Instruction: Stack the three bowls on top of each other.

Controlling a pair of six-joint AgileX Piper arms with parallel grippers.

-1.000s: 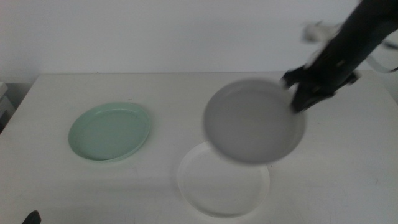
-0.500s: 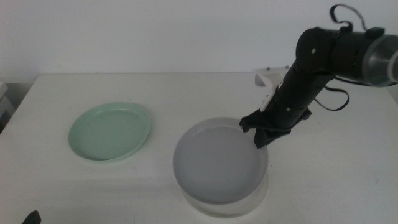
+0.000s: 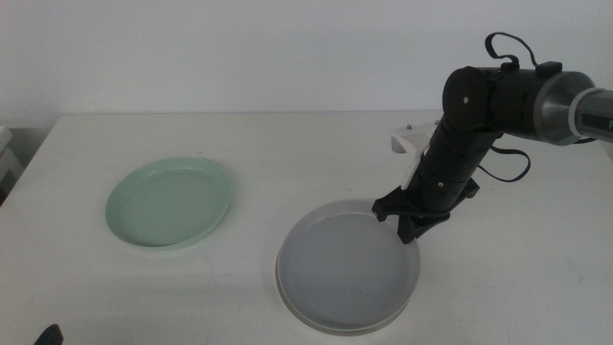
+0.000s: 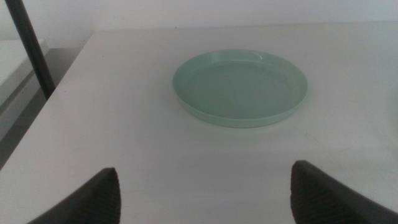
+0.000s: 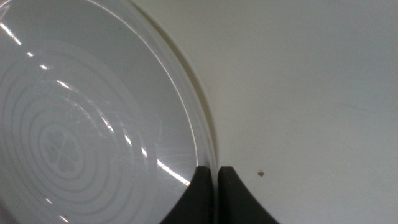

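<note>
The pale grey-blue bowl (image 3: pixel 345 268) lies nested in the white bowl (image 3: pixel 337 329), of which only a thin rim shows beneath it. My right gripper (image 3: pixel 410 222) reaches down from the right and is shut on the grey-blue bowl's far right rim. In the right wrist view its jaws (image 5: pixel 217 180) pinch that rim, and the grey-blue bowl (image 5: pixel 87 124) fills about the left half of the picture. The mint green bowl (image 3: pixel 170 202) sits alone at the left of the table. My left gripper (image 3: pixel 46 334) waits at the bottom left edge, open, with the green bowl (image 4: pixel 240 87) ahead of it.
A small white bracket (image 3: pixel 410 142) is mounted on the right arm. A dark pole (image 4: pixel 31 50) rises beside the table's left edge in the left wrist view. Bare white tabletop (image 3: pixel 239 144) lies between and behind the bowls.
The right gripper has carried the grey-blue bowl down and leftward from the air onto the white bowl, where it now sits level. The green bowl and left arm have not moved.
</note>
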